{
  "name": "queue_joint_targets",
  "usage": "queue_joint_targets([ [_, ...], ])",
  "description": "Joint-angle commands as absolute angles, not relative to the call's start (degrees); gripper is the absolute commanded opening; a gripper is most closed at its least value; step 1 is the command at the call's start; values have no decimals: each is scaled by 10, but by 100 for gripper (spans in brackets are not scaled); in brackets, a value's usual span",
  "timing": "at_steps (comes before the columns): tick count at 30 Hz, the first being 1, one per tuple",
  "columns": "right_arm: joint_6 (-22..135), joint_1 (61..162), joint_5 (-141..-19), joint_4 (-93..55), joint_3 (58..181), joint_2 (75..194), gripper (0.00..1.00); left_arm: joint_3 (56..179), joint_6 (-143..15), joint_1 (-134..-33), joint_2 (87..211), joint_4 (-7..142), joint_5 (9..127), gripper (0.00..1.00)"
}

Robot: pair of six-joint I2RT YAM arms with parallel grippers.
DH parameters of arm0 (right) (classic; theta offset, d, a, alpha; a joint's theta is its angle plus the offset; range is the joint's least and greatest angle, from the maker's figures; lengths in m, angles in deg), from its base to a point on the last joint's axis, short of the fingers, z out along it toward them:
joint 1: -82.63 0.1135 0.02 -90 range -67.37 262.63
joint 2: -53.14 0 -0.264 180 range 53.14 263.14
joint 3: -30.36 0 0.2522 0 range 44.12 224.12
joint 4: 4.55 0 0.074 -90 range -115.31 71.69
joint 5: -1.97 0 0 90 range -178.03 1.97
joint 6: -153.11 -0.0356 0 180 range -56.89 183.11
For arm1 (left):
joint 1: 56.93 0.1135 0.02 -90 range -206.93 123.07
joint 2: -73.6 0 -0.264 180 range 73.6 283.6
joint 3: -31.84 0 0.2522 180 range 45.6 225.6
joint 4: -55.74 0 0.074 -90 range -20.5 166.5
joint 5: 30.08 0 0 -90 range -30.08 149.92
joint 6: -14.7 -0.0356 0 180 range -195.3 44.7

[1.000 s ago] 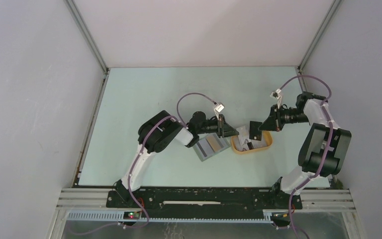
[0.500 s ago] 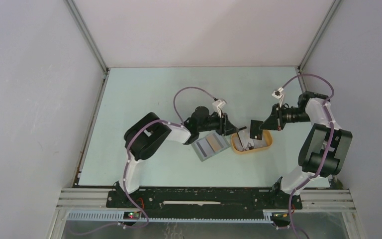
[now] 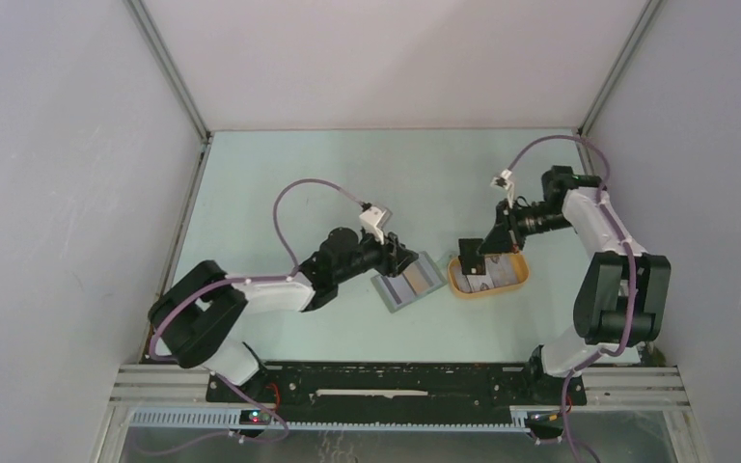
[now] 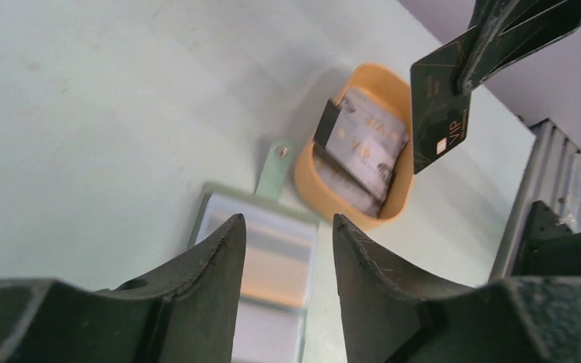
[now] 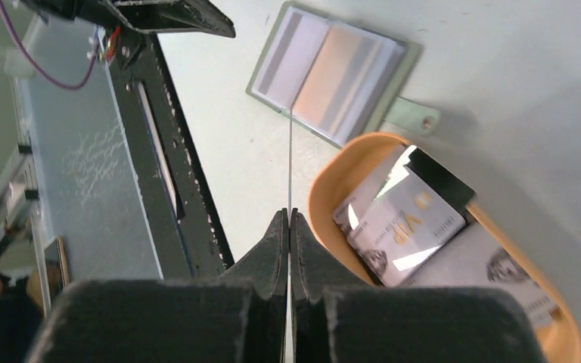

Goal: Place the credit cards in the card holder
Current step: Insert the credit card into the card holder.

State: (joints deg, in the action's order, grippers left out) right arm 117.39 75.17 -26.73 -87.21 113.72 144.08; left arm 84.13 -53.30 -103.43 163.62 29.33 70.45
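Credit cards (image 5: 401, 223): one, a black card (image 4: 439, 113), is clenched between the right fingers (image 5: 268, 257) and shows only edge-on from that wrist. The rest overlap in the tan tray (image 5: 325, 189), their number unclear. The left fingers (image 4: 197, 287) stand apart, empty, over the open card holder (image 4: 268, 265). It lies on the table (image 3: 280, 174) just beside the tray, its near end hidden.

card holder (image 4: 276, 257) flat just ahead of left pincer (image 4: 287, 227), tray (image 4: 316, 193) beyond, black card (image 4: 439, 113) in right pincer (image 5: 289, 218) hanging above it, bare surface (image 4: 83, 113) leftward
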Motion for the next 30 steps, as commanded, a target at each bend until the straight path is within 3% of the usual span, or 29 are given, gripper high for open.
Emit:
queue_joint_targets([
  [1,1093,842,-296,-817,1159,1435,0,753,-567,-1039,1544,289,627,53],
  [8,1034,967,-333,-794,1224,1515,0,632,-557,-1039,1353,345,526,62],
  [10,1024,996,-345,-791,1240,1541,0,600,-547,-1039,1285,373,493,72],
  [13,1009,1031,-366,-788,1266,1583,0,545,-520,-1039,1162,405,446,98],
  [14,1005,1038,-369,-789,1276,1595,0,525,-506,-1038,1123,411,433,100],
  [22,975,1052,-366,-784,1307,1670,0,424,-412,-1036,915,470,424,100],
  [30,964,1054,-358,-793,1333,1717,0,411,-370,-1035,997,417,443,93],
])
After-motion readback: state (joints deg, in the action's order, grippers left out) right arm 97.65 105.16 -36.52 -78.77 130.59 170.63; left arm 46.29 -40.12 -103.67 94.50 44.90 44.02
